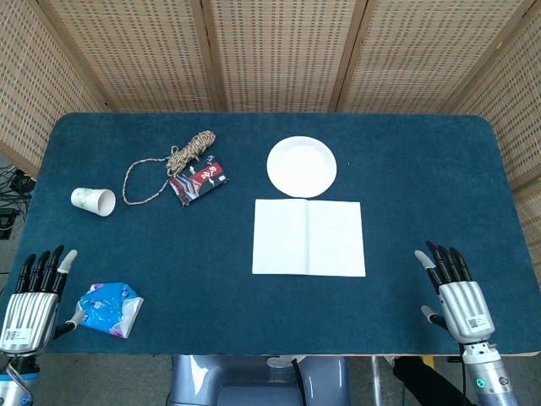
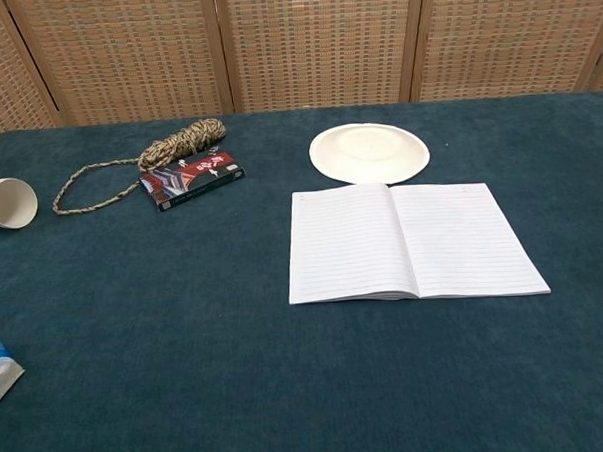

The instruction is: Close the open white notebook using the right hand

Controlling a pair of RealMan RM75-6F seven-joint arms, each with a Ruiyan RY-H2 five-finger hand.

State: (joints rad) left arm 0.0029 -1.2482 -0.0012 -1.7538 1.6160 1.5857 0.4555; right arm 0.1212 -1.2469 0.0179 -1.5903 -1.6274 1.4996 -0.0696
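White notebook point(image 1: 308, 237), lain open flat just below the paper plate point(image 1: 302, 166); right hand point(image 1: 456, 292), empty with fingers spread, parked well right of it; plate nudged if a page is swept carelessly.

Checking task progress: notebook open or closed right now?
Open. The white notebook lies flat with both lined pages spread, spine crease showing; the right hand is apart from it.

The notebook point(image 1: 308, 238) is laid open near the middle of the surface point(image 1: 423, 169). Just behind the notebook a plate point(image 1: 302, 166) is set. Left of the plate a packet point(image 1: 199, 182) is placed, touched from behind by a rope point(image 1: 173, 163). Further left of the notebook a cup point(image 1: 94, 201) is tipped over.
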